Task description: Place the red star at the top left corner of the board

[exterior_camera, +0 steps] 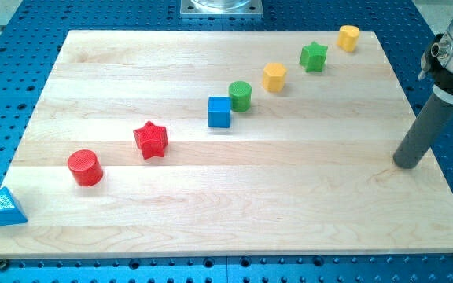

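The red star [151, 140] lies left of the middle of the wooden board [226, 204]. My tip [406, 164] rests on the board near its right edge, far to the right of the red star and touching no block. The board's top left corner [73, 37] is bare wood. The rod rises up and to the right from the tip toward the arm at the view's right edge.
Blocks run in a diagonal line: blue triangle [4, 207] at the bottom left corner, red cylinder [85, 167], red star, blue cube [219, 112], green cylinder [241, 96], yellow hexagon [274, 77], green star [314, 56], yellow cylinder [348, 37] at the top right.
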